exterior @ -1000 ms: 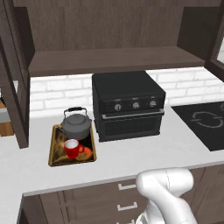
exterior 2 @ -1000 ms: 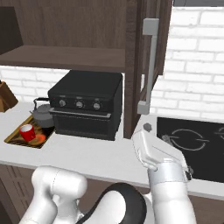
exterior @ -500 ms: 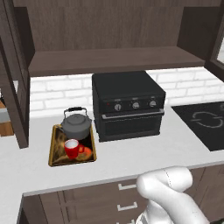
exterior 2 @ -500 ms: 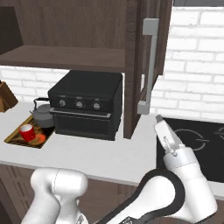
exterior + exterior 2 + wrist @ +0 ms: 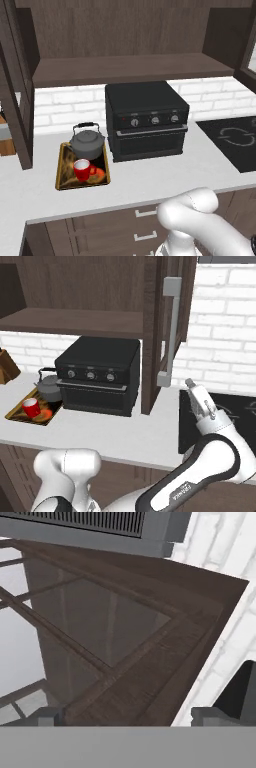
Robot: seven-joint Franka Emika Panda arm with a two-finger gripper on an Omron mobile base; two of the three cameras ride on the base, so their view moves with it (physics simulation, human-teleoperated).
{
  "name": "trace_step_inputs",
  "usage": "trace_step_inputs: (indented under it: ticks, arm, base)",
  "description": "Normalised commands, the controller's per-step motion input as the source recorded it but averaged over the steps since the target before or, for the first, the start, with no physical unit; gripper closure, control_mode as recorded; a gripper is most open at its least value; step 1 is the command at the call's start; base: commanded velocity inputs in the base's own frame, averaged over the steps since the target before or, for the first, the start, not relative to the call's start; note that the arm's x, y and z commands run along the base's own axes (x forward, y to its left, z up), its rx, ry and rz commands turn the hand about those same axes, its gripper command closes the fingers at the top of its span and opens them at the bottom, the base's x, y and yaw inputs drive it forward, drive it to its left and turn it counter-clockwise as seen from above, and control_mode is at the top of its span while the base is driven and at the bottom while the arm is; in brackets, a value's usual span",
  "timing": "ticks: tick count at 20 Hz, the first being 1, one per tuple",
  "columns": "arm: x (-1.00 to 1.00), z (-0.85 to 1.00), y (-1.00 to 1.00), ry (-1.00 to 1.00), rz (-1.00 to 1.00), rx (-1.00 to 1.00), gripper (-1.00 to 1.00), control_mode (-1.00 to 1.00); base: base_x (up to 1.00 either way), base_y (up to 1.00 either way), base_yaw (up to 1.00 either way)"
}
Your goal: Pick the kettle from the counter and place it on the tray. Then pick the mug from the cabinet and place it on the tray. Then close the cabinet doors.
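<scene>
Spread wide and empty, the robot's two-finger gripper [image 5: 200, 397] on the white arm hovers at about four o'clock of the right cabinet door [image 5: 170, 331], a dark brown framed panel with a glass pane and a long vertical grey bar handle [image 5: 171, 331], standing swung out from the dark brown wooden wall cabinet [image 5: 125, 55]. Whether a fingertip touches the door's lower edge cannot be told from the right base view. Seen from the hand, the door's brown frame and glass [image 5: 115, 642] fill the space just ahead of the two small grey finger tips, with white brick wall at three o'clock. On the long pale grey-white counter [image 5: 150, 177], the flat rectangular tray with a gold-yellow rim [image 5: 61, 172] carries both the squat dark grey metal kettle with an arched black handle [image 5: 87, 142] and, at six o'clock of it, the small bright red mug with a white inside [image 5: 83, 169]. At three o'clock of the tray, just beside it, stands a boxy black countertop oven with three knobs [image 5: 146, 120]. At the far left, the other glass door [image 5: 15, 115] also stands open. A black hob [image 5: 232, 142] lies in the counter at the oven's three o'clock.
</scene>
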Motion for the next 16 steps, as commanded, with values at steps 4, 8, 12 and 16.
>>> trace_step_inputs:
  ticks: [4, 8, 12, 16]
  arm:
    - [0.14, 0.01, 0.28, 0.00, 0.04, 0.00, -1.00, -1.00]
    - [0.05, 0.01, 0.52, 0.00, 0.00, 0.00, -1.00, -1.00]
    - [0.10, 0.00, 0.72, 0.00, 0.00, 0.00, -1.00, -1.00]
    - [0.23, 0.02, 0.84, 0.02, -0.07, -0.01, -1.00, -1.00]
  base:
    - [0.00, 0.00, 0.00]
    - [0.00, 0.00, 0.00]
    - [0.00, 0.00, 0.00]
    - [0.00, 0.00, 0.00]
